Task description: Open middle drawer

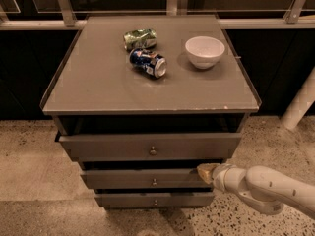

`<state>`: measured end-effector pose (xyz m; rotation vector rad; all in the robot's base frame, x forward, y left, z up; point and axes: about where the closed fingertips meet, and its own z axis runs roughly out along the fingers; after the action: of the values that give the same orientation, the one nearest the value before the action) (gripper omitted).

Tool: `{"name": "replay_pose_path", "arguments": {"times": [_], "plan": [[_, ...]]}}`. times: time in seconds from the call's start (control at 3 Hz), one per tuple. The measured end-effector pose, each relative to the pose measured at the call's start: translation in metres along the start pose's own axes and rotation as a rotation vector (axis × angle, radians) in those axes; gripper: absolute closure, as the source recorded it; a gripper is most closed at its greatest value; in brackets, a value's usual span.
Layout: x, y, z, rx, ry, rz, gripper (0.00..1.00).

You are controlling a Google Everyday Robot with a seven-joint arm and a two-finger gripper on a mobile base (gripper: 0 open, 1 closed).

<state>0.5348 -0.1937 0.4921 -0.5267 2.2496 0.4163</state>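
Low down, look to the tool (207,171), pale-tipped, set at the right end of the middle drawer (128,179), about level with its upper edge. Clenched; cannot tell whether touching the front or only just beside it. Hangs on a thick white arm (268,190), cut off at the right frame edge.

Find the middle drawer second of three in the cabinet, under the taller top drawer (108,146) and over the lowest drawer (123,199), with a dark gap along its top.

Expect a stiff, flat front on slides: probably a light to moderate pull, no give, not fragile. Take hold at the small round knob (154,182) at centre; likely smooth and slippery, so close well around it and draw straight out. Beware of racking the drawer askew by hauling from the right end.

Above, note the surface (93,82) bearing a green can (140,37) and a blue can (148,63), both on their sides, and a white bowl (204,51) upright; may roll under a sharp jerk.

Cannot see the drawer's inside, its load or its slides. Hard to judge how far out already.
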Motion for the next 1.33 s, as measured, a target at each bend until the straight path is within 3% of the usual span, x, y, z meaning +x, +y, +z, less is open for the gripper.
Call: {"name": "replay_pose_path", "arguments": {"times": [0.67,1.33], "plan": [[0.01,-0.003,0.024,0.025,-0.001,-0.001,1.0],[-0.014,-0.029,0.049,0.1,-0.052,-0.029,1.0]]}}
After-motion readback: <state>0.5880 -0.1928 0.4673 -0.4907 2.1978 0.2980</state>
